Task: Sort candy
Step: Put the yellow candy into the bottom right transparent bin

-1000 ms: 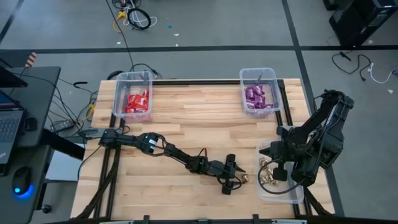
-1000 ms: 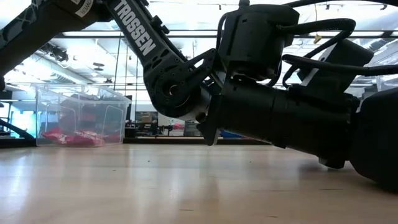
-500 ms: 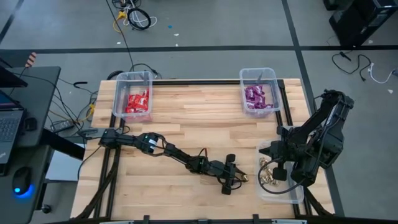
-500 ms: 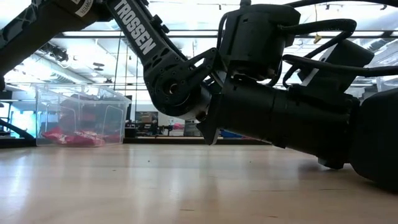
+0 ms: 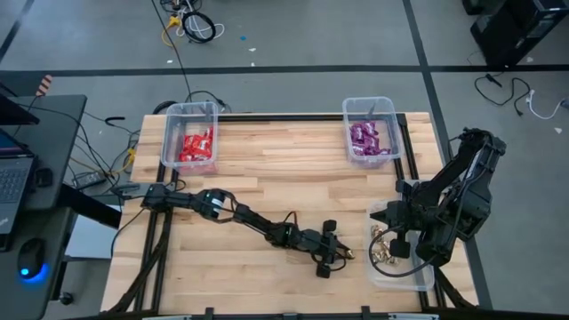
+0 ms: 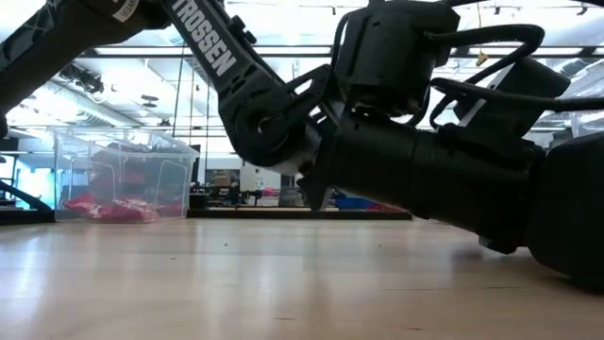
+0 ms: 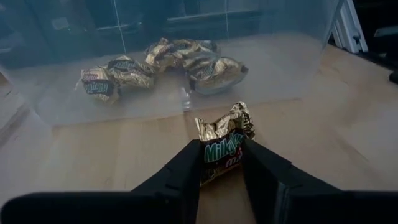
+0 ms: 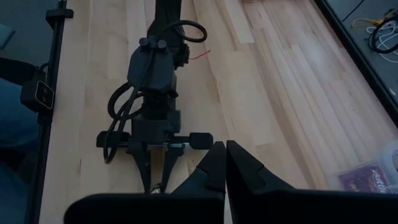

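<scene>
Closing on a gold foil-wrapped candy piece (image 7: 222, 144) lying on the wooden table (image 5: 267, 160), the left gripper (image 7: 221, 163) has its jaws against both its sides, just short of the clear plastic bin of gold pieces (image 5: 418, 277). Next move, by judgement: lift and drop it in. Right gripper (image 8: 225, 163) waits above that bin, jaws pressed together.

Gold candy (image 7: 222, 142) between hand's fingers (image 7: 180, 174)

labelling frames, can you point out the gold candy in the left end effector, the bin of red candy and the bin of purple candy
gold candy (image 7: 225, 144), left wrist view, wrapper's printed face
bin of red candy (image 5: 189, 110), high view, far rim
bin of purple candy (image 5: 368, 101), high view, far rim
</scene>
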`<move>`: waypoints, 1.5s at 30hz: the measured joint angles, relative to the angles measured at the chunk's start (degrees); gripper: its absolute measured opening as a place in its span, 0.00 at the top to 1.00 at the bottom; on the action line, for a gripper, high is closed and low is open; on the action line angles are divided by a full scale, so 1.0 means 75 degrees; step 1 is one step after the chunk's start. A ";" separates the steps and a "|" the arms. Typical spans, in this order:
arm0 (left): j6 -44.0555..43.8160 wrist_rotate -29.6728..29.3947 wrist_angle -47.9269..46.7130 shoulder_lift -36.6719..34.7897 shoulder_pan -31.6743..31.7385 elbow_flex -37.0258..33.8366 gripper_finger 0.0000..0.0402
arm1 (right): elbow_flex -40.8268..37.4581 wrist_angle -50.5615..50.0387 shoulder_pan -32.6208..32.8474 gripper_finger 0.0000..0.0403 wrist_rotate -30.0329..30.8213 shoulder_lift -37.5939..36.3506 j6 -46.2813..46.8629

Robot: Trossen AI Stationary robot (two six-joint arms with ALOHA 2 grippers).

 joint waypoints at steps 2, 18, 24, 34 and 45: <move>0.0063 0.0000 -0.0228 -0.0095 -0.0008 -0.0006 0.72 | 0.0000 0.0005 0.0000 1.00 -0.0001 0.0000 0.0003; 0.0860 0.0006 -0.1849 -0.1103 -0.0192 -0.0012 0.78 | 0.0000 0.0023 0.0001 1.00 0.0029 0.0000 0.0009; 0.1300 0.0003 -0.2353 -0.1485 -0.0244 -0.0013 0.78 | 0.0000 0.0010 0.0002 1.00 0.0026 0.0000 0.0105; 0.2619 0.0008 -0.3446 -0.2534 -0.0359 -0.0006 0.78 | 0.0000 -0.0033 0.0020 1.00 0.0026 0.0000 0.0119; 0.3466 0.0065 -0.2931 -0.3249 -0.0134 -0.0003 0.78 | 0.0000 0.0014 0.0466 1.00 0.0255 -0.0012 0.0293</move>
